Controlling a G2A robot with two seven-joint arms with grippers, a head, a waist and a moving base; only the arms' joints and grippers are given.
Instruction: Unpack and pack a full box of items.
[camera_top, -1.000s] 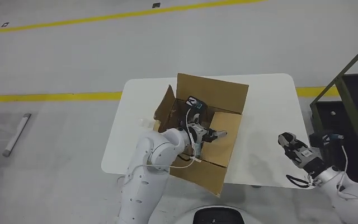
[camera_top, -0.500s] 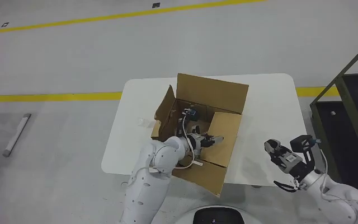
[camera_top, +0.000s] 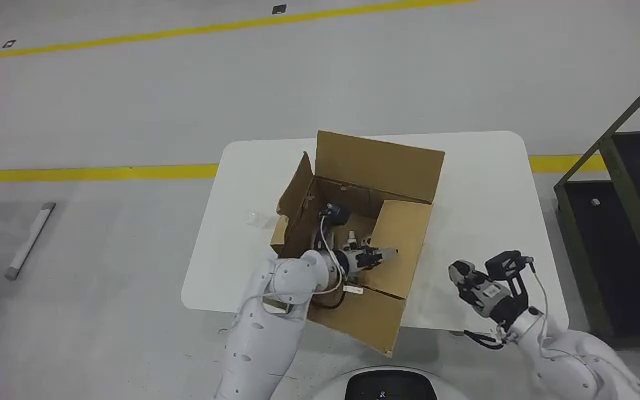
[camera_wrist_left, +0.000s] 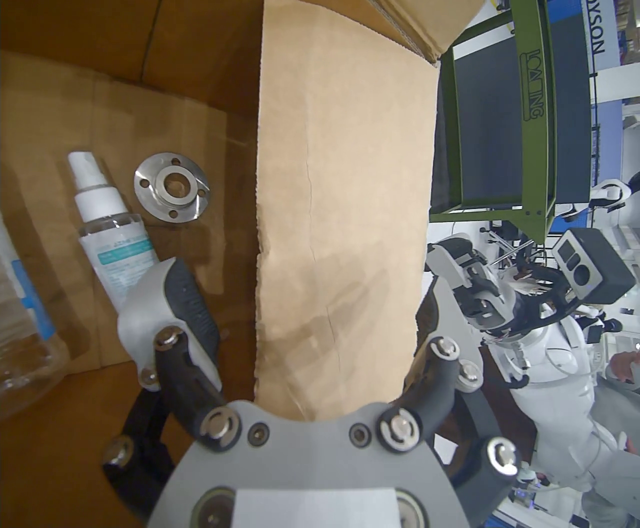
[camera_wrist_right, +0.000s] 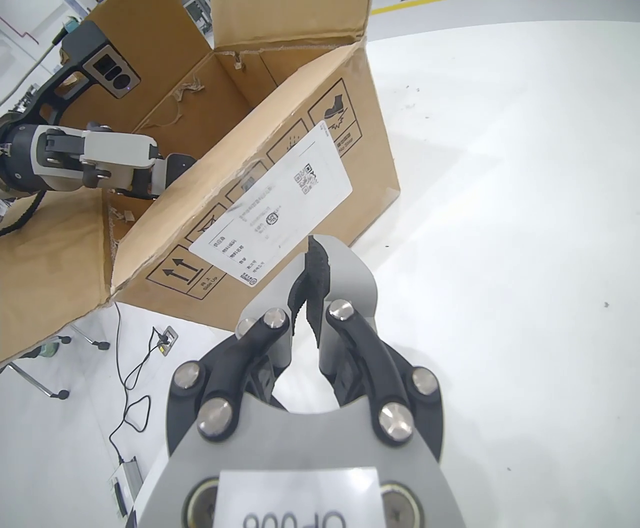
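Note:
An open cardboard box (camera_top: 375, 215) stands on the white table (camera_top: 480, 190). My left gripper (camera_top: 372, 254) is inside it, open, its fingers (camera_wrist_left: 172, 295) astride the inward-folded flap (camera_wrist_left: 340, 200). On the box floor lie a white spray bottle (camera_wrist_left: 107, 230), a round metal flange (camera_wrist_left: 172, 186) and a clear plastic bottle (camera_wrist_left: 20, 320). My right gripper (camera_wrist_right: 312, 270) is shut and holds nothing. It hovers over the table just outside the labelled side of the box (camera_wrist_right: 280, 200), near the table's front right edge (camera_top: 462, 273).
A green cart (camera_top: 600, 190) stands off the table's right side. A small white item (camera_top: 252, 215) lies on the table left of the box. Bare tabletop stretches to the right of the box (camera_wrist_right: 500, 200).
My right arm has swung left along the table's front edge toward the box. My left gripper has shifted slightly lower in the box, toward the near flap.

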